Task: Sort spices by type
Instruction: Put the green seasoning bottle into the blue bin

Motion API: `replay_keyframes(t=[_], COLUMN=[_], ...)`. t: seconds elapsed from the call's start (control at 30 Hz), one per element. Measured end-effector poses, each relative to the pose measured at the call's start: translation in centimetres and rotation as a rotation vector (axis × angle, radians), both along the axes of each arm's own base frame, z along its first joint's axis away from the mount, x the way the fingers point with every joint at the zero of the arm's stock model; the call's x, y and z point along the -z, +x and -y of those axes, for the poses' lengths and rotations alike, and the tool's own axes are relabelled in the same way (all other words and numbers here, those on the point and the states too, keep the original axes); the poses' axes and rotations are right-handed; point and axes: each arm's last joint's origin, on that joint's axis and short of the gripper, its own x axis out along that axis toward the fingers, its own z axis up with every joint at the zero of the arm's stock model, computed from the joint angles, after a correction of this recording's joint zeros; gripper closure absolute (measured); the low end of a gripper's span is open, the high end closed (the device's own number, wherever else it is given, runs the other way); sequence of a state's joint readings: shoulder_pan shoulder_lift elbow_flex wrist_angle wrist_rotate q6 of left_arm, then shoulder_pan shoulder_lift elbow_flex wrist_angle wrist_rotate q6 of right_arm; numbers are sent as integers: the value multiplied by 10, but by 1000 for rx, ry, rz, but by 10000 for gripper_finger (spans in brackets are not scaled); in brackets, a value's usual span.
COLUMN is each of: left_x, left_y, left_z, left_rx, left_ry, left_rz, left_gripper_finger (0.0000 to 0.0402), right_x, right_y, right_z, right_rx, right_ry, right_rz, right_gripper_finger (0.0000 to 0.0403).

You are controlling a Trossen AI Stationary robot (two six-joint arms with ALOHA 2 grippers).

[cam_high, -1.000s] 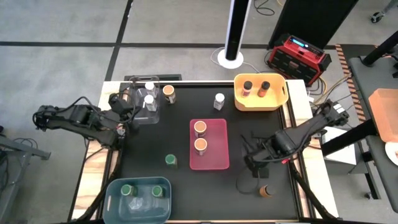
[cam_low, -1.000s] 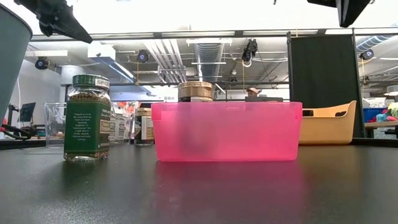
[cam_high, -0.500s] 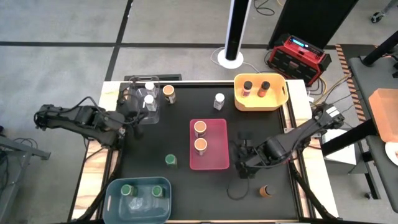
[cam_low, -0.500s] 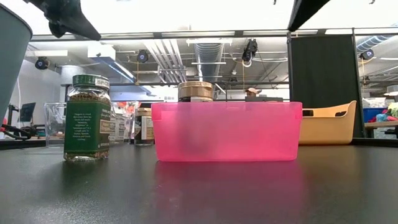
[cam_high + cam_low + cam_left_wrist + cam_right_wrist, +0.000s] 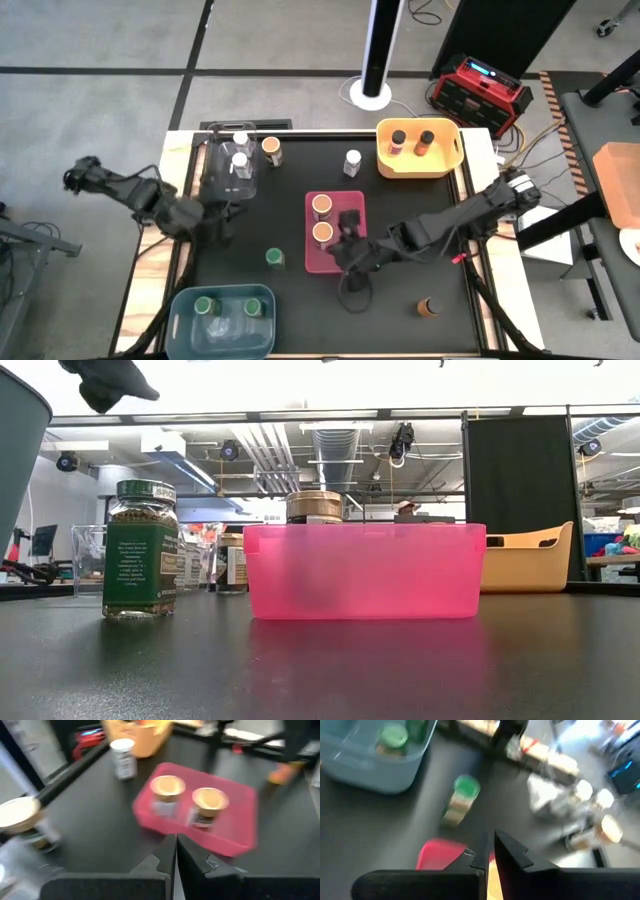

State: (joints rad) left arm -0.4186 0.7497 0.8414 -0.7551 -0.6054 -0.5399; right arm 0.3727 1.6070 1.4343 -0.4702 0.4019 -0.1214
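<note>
Seen from above, a black table holds four bins and a scatter of small spice jars. At the near edge sits the blue bin (image 5: 222, 318) with two green-lidded jars inside. To its right, alone on the bare table, stands an orange-lidded jar (image 5: 428, 307).

A little farther in stands the loose green-lidded jar (image 5: 275, 258), upright, just left of the pink bin (image 5: 357, 205), which holds two orange-lidded jars. An orange-lidded jar in the pink bin looks like the next one to be taken, by the right gripper. The left gripper (image 5: 222, 222) hangs just beyond and to the left of the green jar, near it. The right gripper (image 5: 347, 252) is over the near right part of the pink bin, so the bin lies between it and the jar. Both are close. The jar's long axis is vertical, so a grasp from the side or from above across the lid would suit it.

In the left wrist view the two dark fingers meet with no gap; in the right they stand slightly apart with nothing held between them, so both grippers are empty.

Farther back, the clear bin (image 5: 213, 178) holds two white-lidded jars, with an orange-lidded jar (image 5: 271, 150) just beside it and a white-lidded jar (image 5: 352, 161) in the open. At the far right, the yellow bin (image 5: 448, 158) holds two dark-lidded jars.

From table height, the green jar's lid rim shows letters beginning "SP"; the label print is too small to read.
</note>
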Motion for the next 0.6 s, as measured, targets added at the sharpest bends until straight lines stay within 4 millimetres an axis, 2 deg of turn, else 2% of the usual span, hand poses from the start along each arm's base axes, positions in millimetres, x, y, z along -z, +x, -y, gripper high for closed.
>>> replay_keyframes(t=[0.17,0.27,0.43,0.6], left_x=[4,6,3,-1], left_y=[-3,-12,-22,-26], left_z=[42,56,63,58], left_rx=[105,112,119,106], left_ry=[46,80,64,54], left_rz=[56,95,156,183], left_gripper_finger=[402,402,402,402], right_x=[5,13,35,48], right_y=[26,41,63,79], right_z=[7,7,11,16], right_rx=[-58,-69,-37,0], right_ry=[-73,-96,-75,61], right_rz=[132,190,236,302], right_gripper_finger=[369,340,265,189])
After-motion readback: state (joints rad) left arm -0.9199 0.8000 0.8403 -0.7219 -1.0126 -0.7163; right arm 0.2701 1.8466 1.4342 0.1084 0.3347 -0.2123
